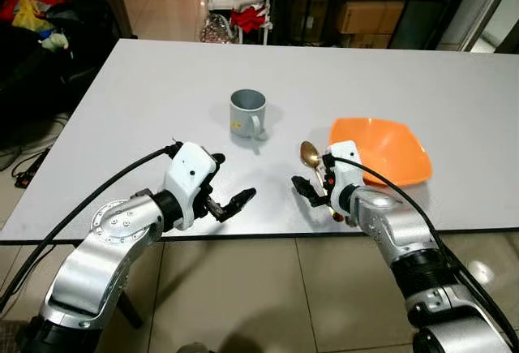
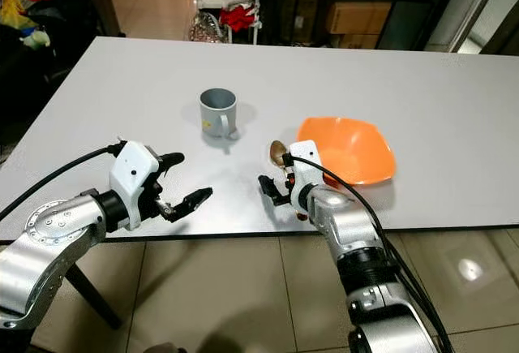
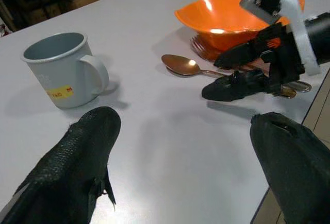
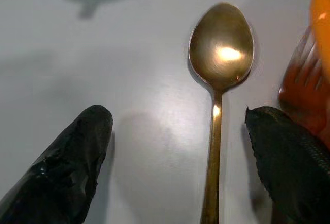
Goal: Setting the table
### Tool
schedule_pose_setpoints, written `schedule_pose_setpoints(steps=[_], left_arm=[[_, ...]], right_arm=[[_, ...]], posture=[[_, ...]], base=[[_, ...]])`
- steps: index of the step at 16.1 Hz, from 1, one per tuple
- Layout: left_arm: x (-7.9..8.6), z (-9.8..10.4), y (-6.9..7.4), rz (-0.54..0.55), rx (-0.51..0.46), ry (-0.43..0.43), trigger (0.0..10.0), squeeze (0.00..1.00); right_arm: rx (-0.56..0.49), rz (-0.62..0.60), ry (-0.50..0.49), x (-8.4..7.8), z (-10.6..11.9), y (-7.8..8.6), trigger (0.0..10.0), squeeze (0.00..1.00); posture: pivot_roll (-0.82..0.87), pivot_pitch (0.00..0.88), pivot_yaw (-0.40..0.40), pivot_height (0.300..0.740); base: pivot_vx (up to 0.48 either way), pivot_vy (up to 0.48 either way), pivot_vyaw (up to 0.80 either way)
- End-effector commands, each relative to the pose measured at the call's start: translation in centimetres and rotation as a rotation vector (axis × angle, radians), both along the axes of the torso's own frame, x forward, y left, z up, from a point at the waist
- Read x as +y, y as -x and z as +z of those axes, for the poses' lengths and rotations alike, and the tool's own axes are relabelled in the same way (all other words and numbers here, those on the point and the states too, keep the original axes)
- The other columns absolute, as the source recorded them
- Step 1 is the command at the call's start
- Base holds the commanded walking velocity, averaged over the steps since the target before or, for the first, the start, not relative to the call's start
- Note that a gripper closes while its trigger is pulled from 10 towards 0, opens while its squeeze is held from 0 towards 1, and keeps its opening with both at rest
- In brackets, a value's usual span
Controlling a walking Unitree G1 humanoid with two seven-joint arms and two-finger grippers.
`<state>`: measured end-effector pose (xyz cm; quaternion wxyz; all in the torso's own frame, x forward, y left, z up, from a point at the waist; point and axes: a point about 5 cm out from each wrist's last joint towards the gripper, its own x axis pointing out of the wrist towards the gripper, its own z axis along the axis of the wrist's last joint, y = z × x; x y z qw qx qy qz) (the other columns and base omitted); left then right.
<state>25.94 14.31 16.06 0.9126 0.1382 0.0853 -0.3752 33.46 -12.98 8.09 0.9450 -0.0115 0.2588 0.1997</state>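
The right gripper [image 4: 178,167] hovers low over the near edge of the white table [image 1: 146,93], its two black fingers spread wide and holding nothing. Between them lies the bronze spoon [image 4: 219,80], flat on the table with its bowl pointing away from the gripper; the end of its handle runs out of the wrist view and shows below the gripper in the head views. Just beside the spoon, on the bowl side, a bronze fork [image 4: 301,87] is half hidden: its tines slip under the rim of the orange bowl [image 1: 381,152], and its handle is cut off. The orange bowl sits just beyond and to the right of this gripper, and appears empty.

The left gripper [image 1: 231,191] hangs near the table's front edge, well apart from the right one, fingers wide open and empty. Ahead of it, between the two grippers and farther back, stands a grey mug [image 1: 246,114] with a yellow label, handle toward the robot; its inside looks empty.
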Motion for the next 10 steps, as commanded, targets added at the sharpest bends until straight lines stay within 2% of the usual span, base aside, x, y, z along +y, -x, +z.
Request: schedule_pose_setpoints(steps=[1,2,5,10], left_arm=[[-0.34,0.26,0.13,-0.034,0.000,-0.012,10.0,0.00],[-0.34,0.27,0.14,-0.042,0.004,-0.015,10.0,0.00],[-0.32,0.25,0.32,-0.066,0.015,-0.033,10.0,0.00],[-0.21,0.31,0.27,-0.063,0.016,-0.036,10.0,0.00]], right_arm=[[-0.004,0.006,0.002,-0.06,-0.04,-0.44,10.0,0.00],[0.001,0.012,0.008,0.00,-0.20,-0.56,10.0,0.00],[0.014,0.014,0.000,0.15,-0.62,-0.94,0.0,0.00],[0.022,0.064,-0.009,0.82,-1.03,-1.00,0.0,0.00]], posture=[[0.10,0.000,-0.053,0.740],[0.10,0.000,-0.053,0.740],[0.11,0.000,-0.055,0.740],[0.11,0.000,-0.058,0.740]], base=[[0.000,0.000,0.00],[0.000,0.000,0.00],[0.000,0.000,0.00],[0.000,0.000,0.00]])
